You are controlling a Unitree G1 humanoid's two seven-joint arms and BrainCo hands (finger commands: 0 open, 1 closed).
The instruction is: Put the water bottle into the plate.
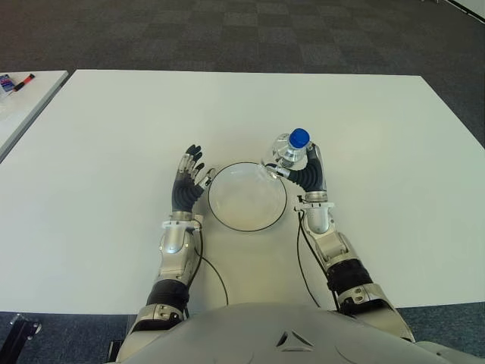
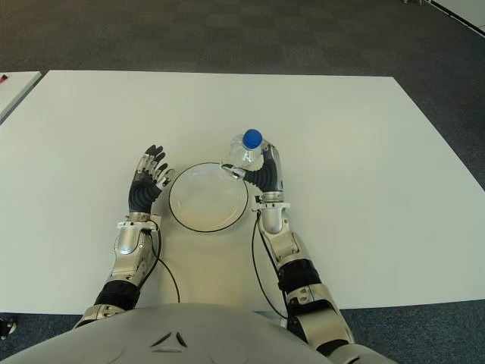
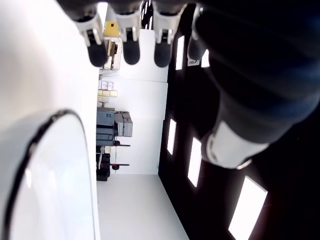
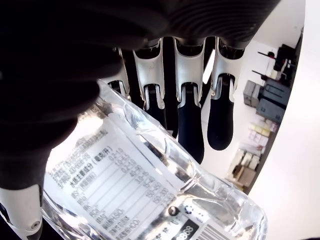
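On the white table (image 1: 114, 136), the right hand (image 1: 309, 173) stands just past the right-hand rim of the plate (image 1: 247, 196), forearm running back toward the near edge and wrist bent so the palm faces the plate. Its fingers (image 4: 191, 120) are wrapped round the water bottle (image 1: 289, 153), the thumb on one side and the four fingers on the other, as the right wrist view shows with the clear, labelled body pressed against the palm. The bottle leans slightly, its blue cap (image 1: 299, 138) uppermost, and its lower end shows at the plate's far right rim; whether it touches the rim or hangs just above it cannot be told from the eye views. The plate, white with a dark edge, lies in the middle of the table nearer the near edge than the far one. The left hand (image 1: 189, 178) shows just beside the plate's left rim, fingers extended, slightly spread and holding nothing.
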